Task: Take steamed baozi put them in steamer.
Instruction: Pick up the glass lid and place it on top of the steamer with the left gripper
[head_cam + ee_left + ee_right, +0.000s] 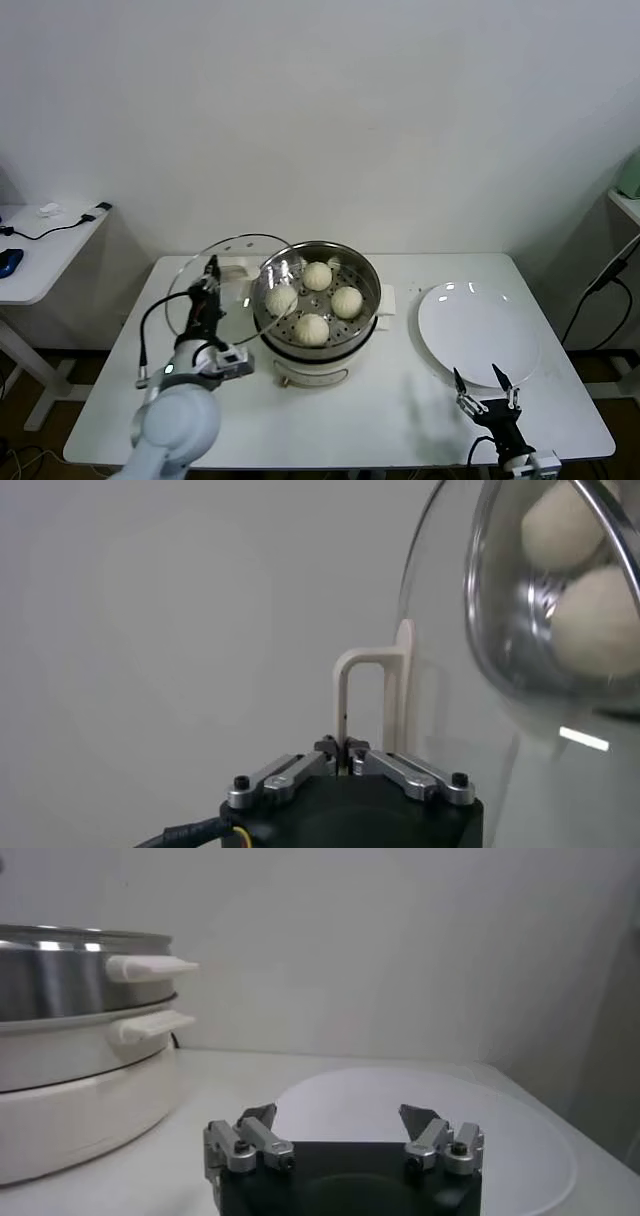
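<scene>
Glass lid (225, 280) gripped by left gripper (345, 752) beside steamer (365, 270) holding four baozi (312, 328); right gripper (485, 385) wide, near plate (500, 340).

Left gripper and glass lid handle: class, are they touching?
Touching. The left wrist view shows the left gripper with fingers shut on the glass lid handle.

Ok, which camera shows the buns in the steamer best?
The head view: all four buns sit uncovered in the steamer. The left wrist view catches only two through the glass lid; the right wrist view shows just the steamer's side, no buns.
</scene>
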